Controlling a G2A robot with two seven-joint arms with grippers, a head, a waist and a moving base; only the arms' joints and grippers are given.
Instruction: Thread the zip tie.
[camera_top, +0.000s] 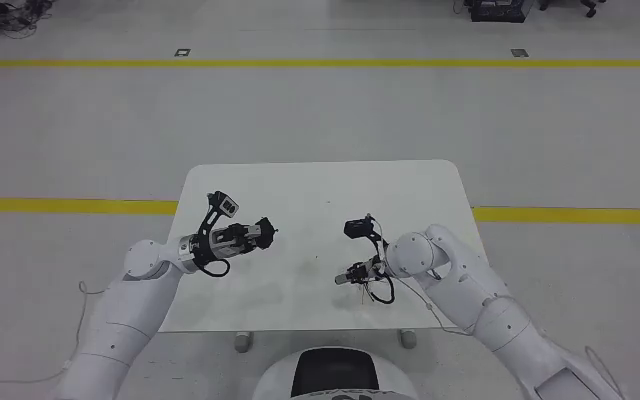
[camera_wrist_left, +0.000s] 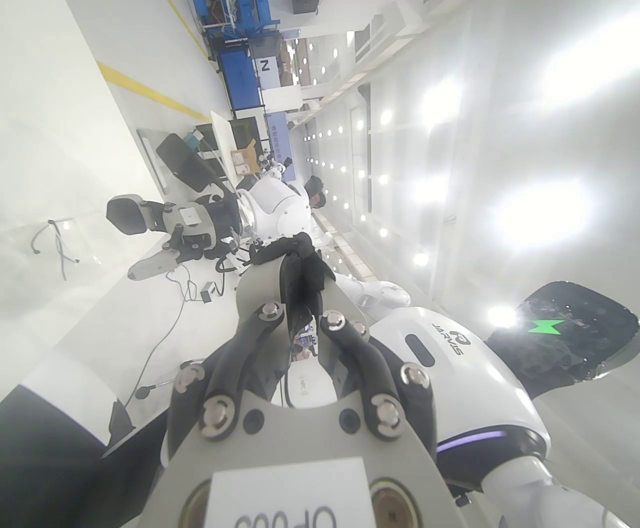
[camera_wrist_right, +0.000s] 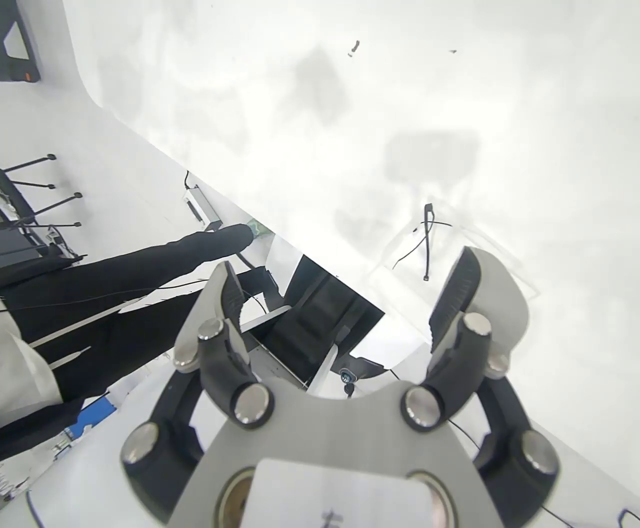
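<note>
Several thin black plastic zip ties (camera_wrist_right: 426, 235) are lying loose and crossing one another on a clear plastic sheet (camera_wrist_right: 450, 235), which is lying flat on the white rounded-corner table (camera_top: 320, 190). No gripper is touching them.

The right gripper (camera_wrist_right: 350, 272) is hovering above the table beside the sheet. Its two grey fingers with ribbed black pads are spread wide apart and holding nothing. In the right wrist view the ties are showing just past one fingertip.

The left gripper (camera_wrist_left: 299, 255) is hanging over the table's other half, well apart from the sheet and pointing across toward the right arm. Its black pads are pressed together at the tips, and I cannot tell whether anything thin is pinched between them.

A small dark scrap (camera_wrist_right: 354, 47) is lying on the table farther out, well apart from the sheet.
</note>
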